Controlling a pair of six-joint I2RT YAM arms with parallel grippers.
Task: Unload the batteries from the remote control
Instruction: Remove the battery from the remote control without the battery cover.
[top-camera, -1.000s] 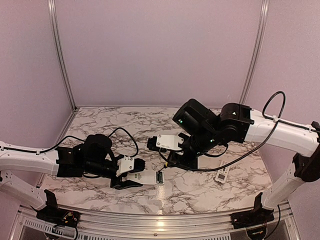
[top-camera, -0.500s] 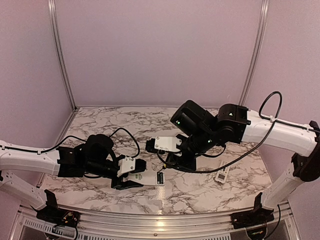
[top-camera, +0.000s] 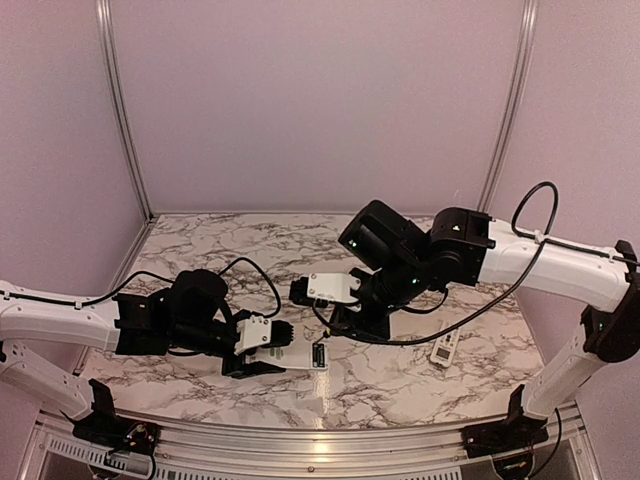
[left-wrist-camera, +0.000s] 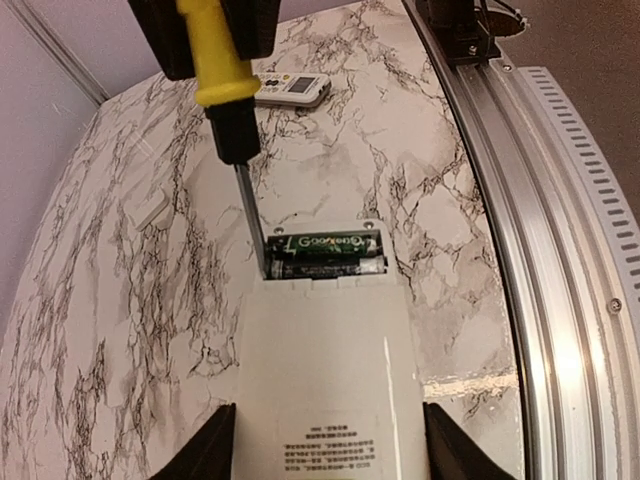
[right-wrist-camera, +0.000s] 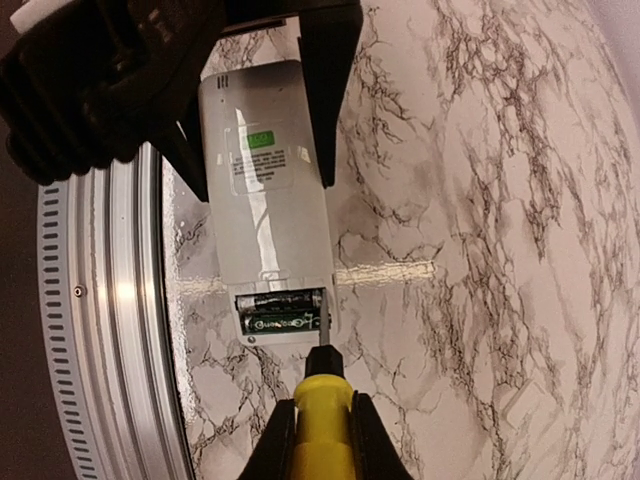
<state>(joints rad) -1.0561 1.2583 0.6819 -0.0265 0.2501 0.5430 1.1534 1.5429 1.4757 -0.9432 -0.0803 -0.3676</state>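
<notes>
The white remote control (left-wrist-camera: 325, 370) is held back-up above the marble table with its battery bay open at the far end. Two dark batteries (left-wrist-camera: 325, 255) lie side by side in the bay, one with green lettering. My left gripper (left-wrist-camera: 328, 445) is shut on the remote's body, one finger along each long side. My right gripper (right-wrist-camera: 320, 440) is shut on the yellow handle of a screwdriver (right-wrist-camera: 322, 420). The screwdriver's blade tip rests at one end of the batteries (right-wrist-camera: 282, 310), against the bay's side wall. In the top view both grippers meet at the remote (top-camera: 298, 356) near the front edge.
A second small white remote (top-camera: 444, 350) lies to the right of the right gripper. A small flat grey cover plate (left-wrist-camera: 150, 208) lies on the marble beyond the remote. The metal table rail (left-wrist-camera: 560, 250) runs close along the remote's side.
The right arm has shifted slightly left and lower, bringing the screwdriver closer in to the remote's open end. The left arm and the remote have stayed where they were.
</notes>
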